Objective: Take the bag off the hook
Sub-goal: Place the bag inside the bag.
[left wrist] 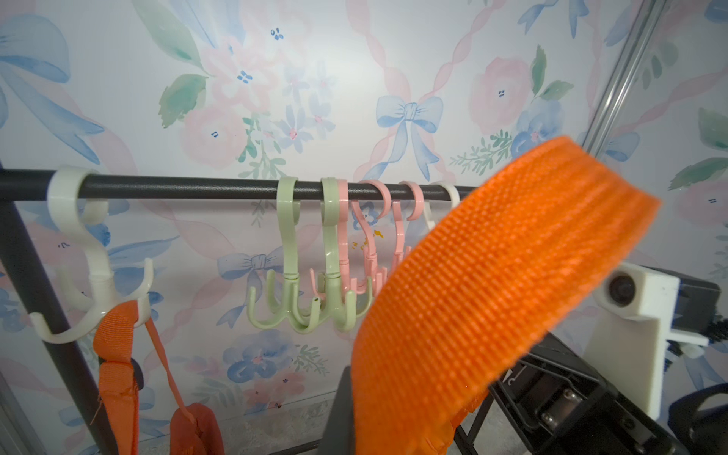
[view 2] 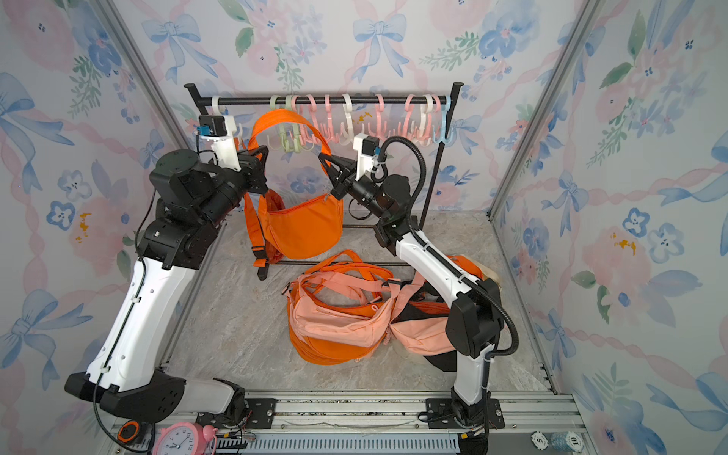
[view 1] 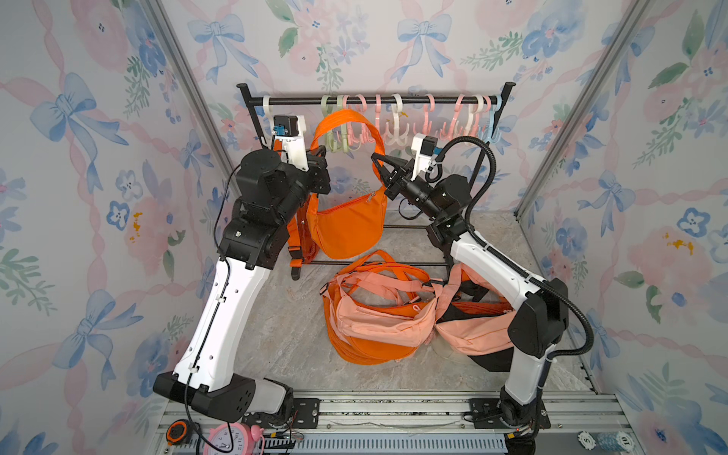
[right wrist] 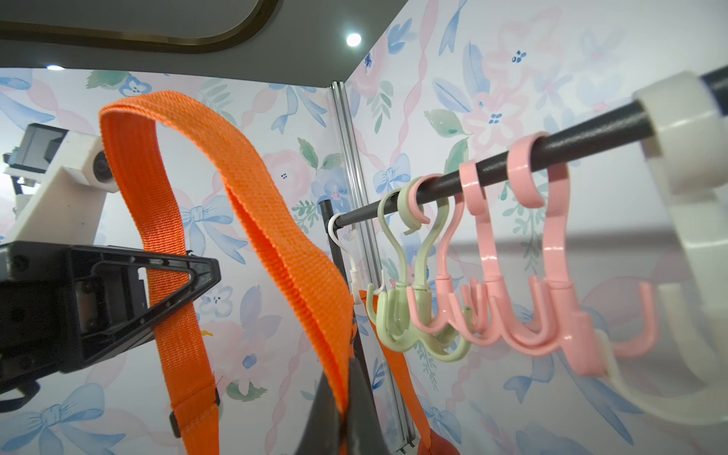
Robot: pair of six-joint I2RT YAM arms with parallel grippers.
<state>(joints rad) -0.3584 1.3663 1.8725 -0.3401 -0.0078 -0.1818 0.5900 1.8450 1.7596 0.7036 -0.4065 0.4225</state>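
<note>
An orange bag (view 1: 346,224) (view 2: 303,228) hangs between my two grippers by its wide orange strap (view 1: 346,118) (right wrist: 275,236). The strap arches up in front of the green hooks (view 1: 335,132) (right wrist: 398,315) on the black rail (view 1: 374,101). In the right wrist view it rests on no hook. My left gripper (view 1: 321,153) (view 2: 262,151) (left wrist: 374,433) is shut on the strap's left side. My right gripper (view 1: 376,159) (view 2: 324,157) (right wrist: 342,413) is shut on its right side.
A second orange bag (left wrist: 118,354) hangs from the white hook (left wrist: 94,275) at the rail's left end, behind my left arm. Several pink and white hooks (view 1: 425,118) fill the rail. A pile of pink and orange bags (view 1: 378,315) lies on the marble floor by my right arm.
</note>
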